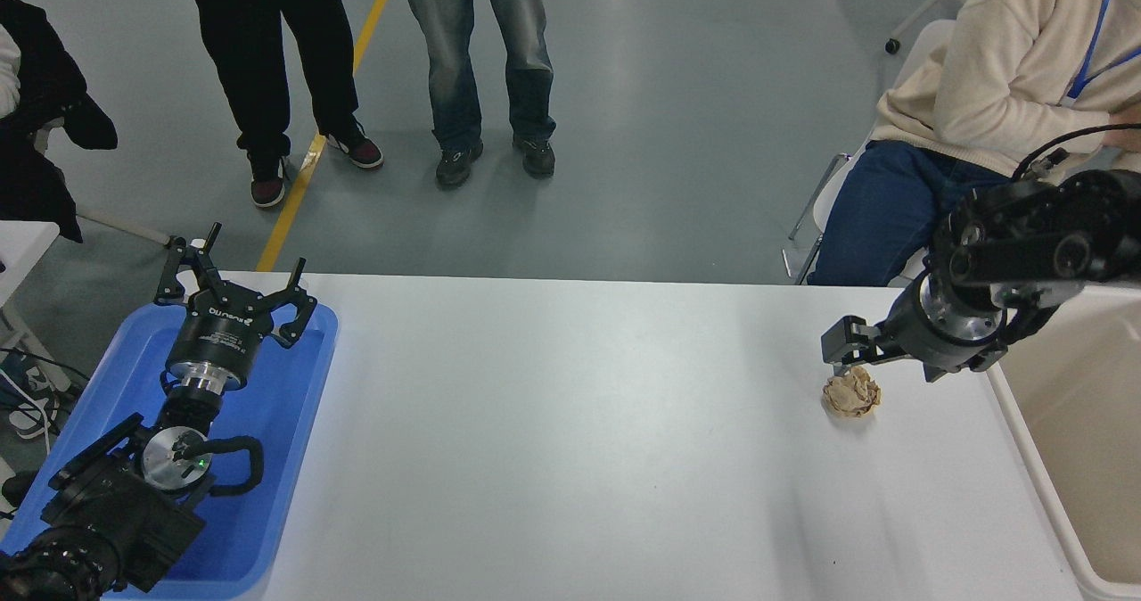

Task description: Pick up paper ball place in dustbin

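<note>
The paper ball point(851, 393), a crumpled tan-brown wad, lies on the white table point(570, 423) near its right end. My right gripper point(891, 358) is open and hangs well above the table near the ball; it holds nothing. The beige dustbin point(1012, 405) stands at the table's right edge, close to the right of the ball. My left gripper point(233, 267) is open and parked over the blue tray at the lower left.
The shallow blue tray point(294, 423) lies under the left arm. A seated person in a cream sweater point(998, 66) is behind the right arm. Two people stand on the floor beyond the table's far edge point(481, 66).
</note>
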You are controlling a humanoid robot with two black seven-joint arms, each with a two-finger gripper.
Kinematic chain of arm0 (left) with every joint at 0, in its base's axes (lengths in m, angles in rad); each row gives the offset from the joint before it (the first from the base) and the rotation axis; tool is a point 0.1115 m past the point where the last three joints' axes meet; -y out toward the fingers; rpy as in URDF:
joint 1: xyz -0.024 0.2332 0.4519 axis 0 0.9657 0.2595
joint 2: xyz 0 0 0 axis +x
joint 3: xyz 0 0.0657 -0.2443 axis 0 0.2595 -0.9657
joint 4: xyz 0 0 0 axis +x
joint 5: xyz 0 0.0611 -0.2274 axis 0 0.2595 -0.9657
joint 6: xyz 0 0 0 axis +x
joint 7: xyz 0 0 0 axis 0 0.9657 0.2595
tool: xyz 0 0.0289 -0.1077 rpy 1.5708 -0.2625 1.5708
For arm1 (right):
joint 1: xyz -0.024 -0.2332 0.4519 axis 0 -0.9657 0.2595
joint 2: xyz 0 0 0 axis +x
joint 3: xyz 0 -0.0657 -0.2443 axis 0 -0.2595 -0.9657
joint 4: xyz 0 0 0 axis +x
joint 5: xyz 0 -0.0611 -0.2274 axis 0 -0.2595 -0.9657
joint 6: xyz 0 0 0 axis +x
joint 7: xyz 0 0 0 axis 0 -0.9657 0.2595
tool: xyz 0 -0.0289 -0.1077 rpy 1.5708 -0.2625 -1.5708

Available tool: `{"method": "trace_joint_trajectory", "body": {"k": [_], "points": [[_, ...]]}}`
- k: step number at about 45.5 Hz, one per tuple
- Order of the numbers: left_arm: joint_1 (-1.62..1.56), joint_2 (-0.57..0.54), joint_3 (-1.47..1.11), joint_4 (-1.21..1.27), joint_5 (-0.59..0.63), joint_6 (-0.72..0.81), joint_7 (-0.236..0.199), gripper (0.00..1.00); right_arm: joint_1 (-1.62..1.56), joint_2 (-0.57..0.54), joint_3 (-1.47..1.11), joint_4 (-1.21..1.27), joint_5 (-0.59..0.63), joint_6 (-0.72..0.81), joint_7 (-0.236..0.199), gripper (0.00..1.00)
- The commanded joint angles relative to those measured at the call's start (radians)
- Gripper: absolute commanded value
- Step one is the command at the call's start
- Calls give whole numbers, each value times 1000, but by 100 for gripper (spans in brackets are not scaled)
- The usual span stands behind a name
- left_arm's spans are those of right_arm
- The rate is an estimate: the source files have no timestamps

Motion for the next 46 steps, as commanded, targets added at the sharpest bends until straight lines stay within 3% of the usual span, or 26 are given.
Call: {"method": "trace_joint_trajectory", "body": {"k": [1, 9, 26, 46], "points": [[0, 0, 0, -1, 0, 0, 0, 100, -141, 26, 49, -119, -45, -116, 0, 100], [0, 0, 0, 0, 0, 0, 0, 100, -219, 56, 96, -202, -45, -189, 0, 100], [0, 0, 0, 0, 0, 0, -1, 100, -382, 132, 150, -413, -47, -196, -2, 100], [0, 0, 0, -1, 0, 0, -1, 100, -456, 149, 158, -518, -48, -246, -3, 100]]}}
